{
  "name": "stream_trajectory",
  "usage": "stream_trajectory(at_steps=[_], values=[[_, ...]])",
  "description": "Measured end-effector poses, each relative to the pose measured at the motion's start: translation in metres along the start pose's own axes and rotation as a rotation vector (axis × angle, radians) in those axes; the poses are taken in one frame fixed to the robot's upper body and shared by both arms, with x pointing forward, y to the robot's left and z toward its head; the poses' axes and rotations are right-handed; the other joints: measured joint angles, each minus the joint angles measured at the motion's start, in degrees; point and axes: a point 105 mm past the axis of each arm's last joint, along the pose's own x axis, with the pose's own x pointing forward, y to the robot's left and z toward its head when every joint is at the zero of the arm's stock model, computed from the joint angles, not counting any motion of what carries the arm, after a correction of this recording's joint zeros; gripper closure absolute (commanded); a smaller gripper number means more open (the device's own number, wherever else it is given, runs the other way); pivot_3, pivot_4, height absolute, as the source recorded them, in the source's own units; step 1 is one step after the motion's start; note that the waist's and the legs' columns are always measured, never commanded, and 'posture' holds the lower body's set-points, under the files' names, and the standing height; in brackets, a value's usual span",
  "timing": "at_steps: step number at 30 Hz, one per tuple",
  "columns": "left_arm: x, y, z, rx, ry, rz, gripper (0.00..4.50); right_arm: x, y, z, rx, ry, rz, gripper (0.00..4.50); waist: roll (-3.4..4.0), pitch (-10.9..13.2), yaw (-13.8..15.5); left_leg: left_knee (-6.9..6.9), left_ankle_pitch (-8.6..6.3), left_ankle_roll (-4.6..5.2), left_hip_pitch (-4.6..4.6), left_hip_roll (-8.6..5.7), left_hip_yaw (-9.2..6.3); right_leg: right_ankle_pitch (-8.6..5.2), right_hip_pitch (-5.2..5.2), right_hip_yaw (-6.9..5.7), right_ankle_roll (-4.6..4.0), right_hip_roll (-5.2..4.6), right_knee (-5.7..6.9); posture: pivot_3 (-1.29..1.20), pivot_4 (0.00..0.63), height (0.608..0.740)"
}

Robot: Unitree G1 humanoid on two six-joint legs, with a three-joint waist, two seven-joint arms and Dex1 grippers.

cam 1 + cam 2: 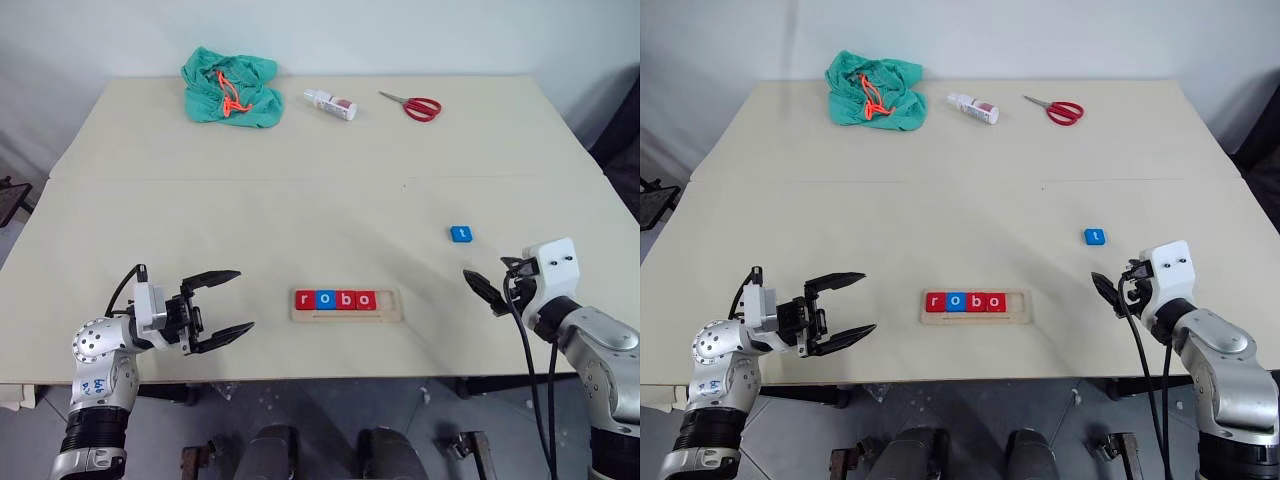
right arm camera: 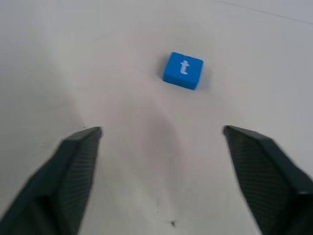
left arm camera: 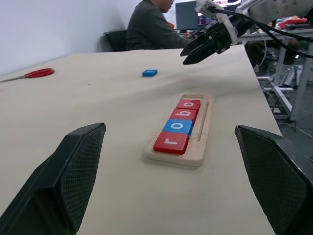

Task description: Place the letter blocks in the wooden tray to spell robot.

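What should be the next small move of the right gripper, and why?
Probably the right gripper should advance to the blue t block and close on it. The wooden tray already holds r, o, b, o, and its last place at the right end is free. The t block lies alone on the table, ahead of the right gripper's open fingers and between them in the right wrist view.
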Motion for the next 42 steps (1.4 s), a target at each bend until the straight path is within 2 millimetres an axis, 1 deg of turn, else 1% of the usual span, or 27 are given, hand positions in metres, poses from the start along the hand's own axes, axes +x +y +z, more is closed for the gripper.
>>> stream_trajectory(at_steps=[7,11,14,15,20,22,24,27,34,35,42], values=[[0.003,0.001,0.001,0.004,-0.004,-0.011,0.00,0.016,-0.002,0.011,0.037,-0.044,-0.036,0.01,0.01,0.00,-0.10,-0.03,0.00,0.00,0.00,0.00,0.01,0.00,-0.03,0.01,0.00,0.00,0.00,0.00,0.150,0.740],[0.001,-0.002,-0.001,-0.011,0.002,-0.012,0.00,0.046,-0.004,0.010,0.109,-0.038,-0.072,0.01,0.01,0.00,-0.22,-0.01,0.00,0.00,0.01,-0.01,0.04,0.00,-0.04,0.03,0.00,-0.01,0.03,0.00,0.150,0.740],[-0.001,-0.005,-0.002,-0.023,0.009,-0.010,0.00,0.059,-0.006,0.010,0.110,-0.036,-0.080,0.01,0.01,0.00,-0.07,-0.03,0.00,0.00,0.00,-0.01,-0.04,0.00,-0.13,0.00,0.00,-0.02,0.21,0.00,0.150,0.740],[-0.002,-0.005,-0.002,-0.028,0.012,-0.010,0.00,0.067,-0.008,0.011,0.108,-0.038,-0.082,0.01,0.01,0.00,-0.22,-0.03,0.00,0.00,0.00,-0.03,-0.02,0.00,-0.16,0.01,0.00,-0.05,0.26,0.00,0.150,0.740],[-0.008,-0.007,0.001,-0.016,0.029,-0.005,0.00,0.086,-0.011,0.008,0.096,-0.032,-0.097,0.01,0.01,0.00,-0.47,-0.04,0.00,0.00,0.01,-0.02,-0.01,0.00,-0.18,0.00,0.00,-0.05,0.33,0.00,0.150,0.740],[-0.011,-0.007,0.002,-0.013,0.039,0.004,0.00,0.093,-0.012,0.005,0.085,-0.020,-0.104,0.01,0.01,0.00,-0.54,-0.03,0.00,0.00,0.01,-0.01,-0.02,0.00,-0.18,-0.01,0.00,-0.05,0.35,0.00,0.150,0.740],[-0.012,-0.008,0.002,-0.012,0.041,0.007,0.00,0.096,-0.012,0.006,0.071,-0.025,-0.104,0.01,0.01,0.00,-0.63,-0.03,0.00,0.00,0.02,-0.01,-0.04,0.00,-0.17,-0.01,0.00,-0.05,0.36,0.00,0.150,0.740],[-0.013,-0.010,0.003,-0.010,0.044,0.011,0.00,0.099,-0.012,0.006,0.070,-0.032,-0.106,0.55,0.01,0.00,-0.73,-0.03,0.00,0.00,0.02,-0.01,-0.06,0.00,-0.16,-0.01,0.00,-0.05,0.38,0.00,0.150,0.740],[-0.013,-0.010,0.003,-0.015,0.045,0.018,0.00,0.100,-0.002,0.005,0.084,-0.051,-0.088,2.96,0.02,0.00,-0.62,0.00,0.00,0.00,0.02,-0.01,-0.09,0.00,-0.14,-0.01,0.00,-0.05,0.39,0.00,0.150,0.740],[-0.013,-0.010,0.003,-0.015,0.045,0.018,0.00,0.099,-0.002,0.005,0.083,-0.052,-0.090,3.03,0.02,0.00,-0.57,0.00,0.00,0.00,0.02,-0.01,-0.10,0.00,-0.14,-0.01,0.00,-0.05,0.39,0.00,0.150,0.740],[-0.011,-0.008,0.004,-0.008,0.038,0.009,0.00,0.083,0.006,0.000,0.094,-0.042,-0.089,3.02,0.02,0.00,-0.50,-0.02,0.00,0.00,0.02,-0.01,-0.07,0.00,-0.16,0.00,0.00,-0.05,0.38,0.00,0.150,0.740]])
